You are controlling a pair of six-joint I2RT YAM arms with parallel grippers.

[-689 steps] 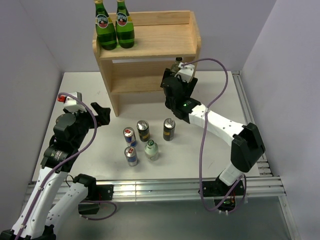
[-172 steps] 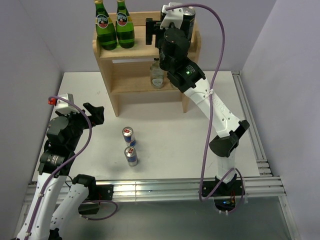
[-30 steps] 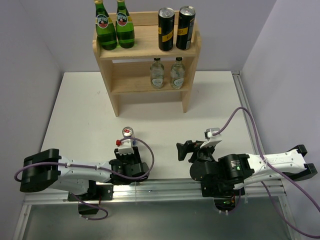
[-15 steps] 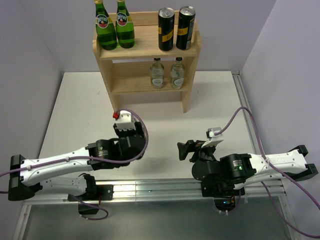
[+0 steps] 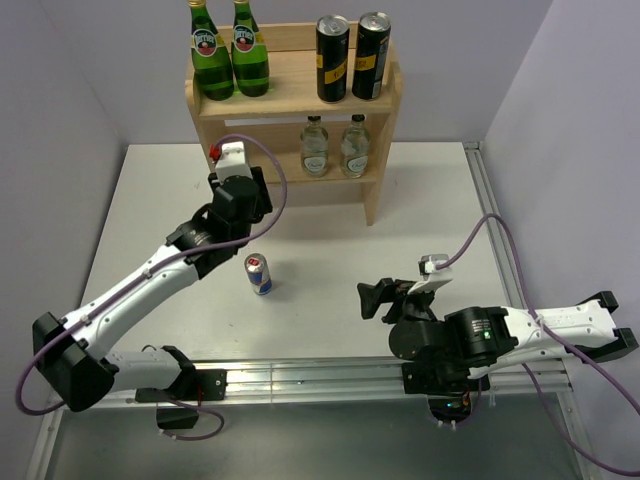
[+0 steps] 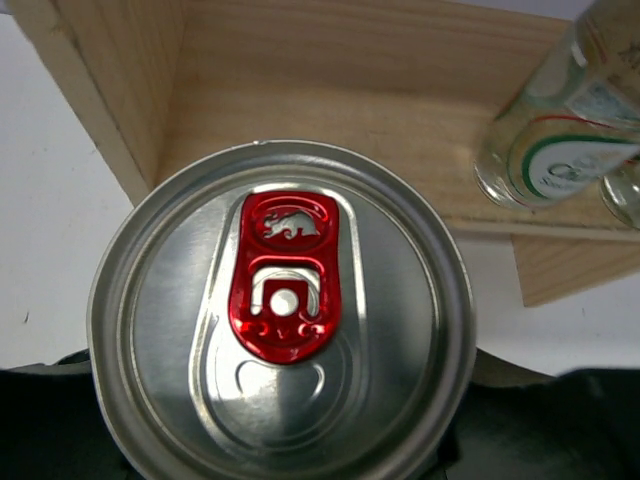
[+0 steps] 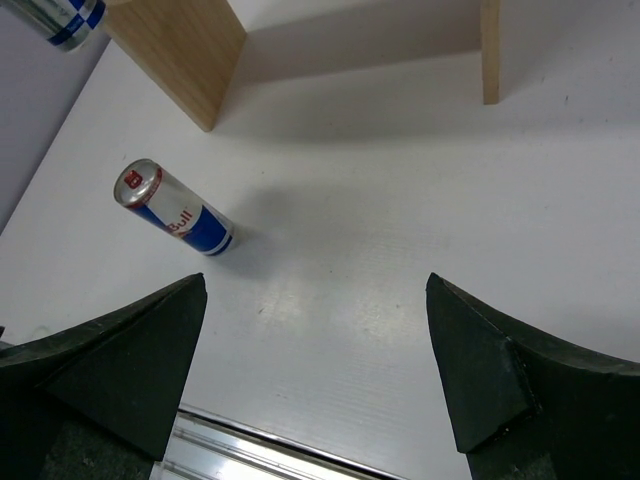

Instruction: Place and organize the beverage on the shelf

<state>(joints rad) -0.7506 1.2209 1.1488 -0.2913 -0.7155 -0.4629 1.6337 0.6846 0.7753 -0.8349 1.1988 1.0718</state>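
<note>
- Beverage in the grip: a held slim can (image 6: 280,310) sits clamped upright in the left pincer (image 5: 243,197), whose dark fingers show at both lower corners of the left wrist view.
- Its silver lid carries a red pull tab stamped with a small bull; no other writing can be read on it.
- This can hangs at the left end of the shelf's lower tier, just beside the left side panel. Whether its base touches the board cannot be told.
- Right pincer (image 7: 315,300): jaws spread wide apart with nothing between them, high over the tabletop (image 5: 160,200) near its near edge, right of centre.
- A second slim can (image 5: 259,274) stands upright on the tabletop, left of centre, between the shelf and the near edge and well apart from both pincers. It is blue and silver with a red tab, and the red lettering on its side is only partly readable as "Bull".
- The shelf (image 5: 300,100), light wood, stands at the far edge of the tabletop.
- Lower tier, right half: two clear bottles (image 5: 314,146) side by side, their labels banded green and red, the text too blurred to read.
- Upper tier, right end: two black-and-yellow cans (image 5: 332,58) touching; their print cannot be read.
- Upper tier, left end: two green glass bottles (image 5: 211,60) with pale labels, too small to read.
</note>
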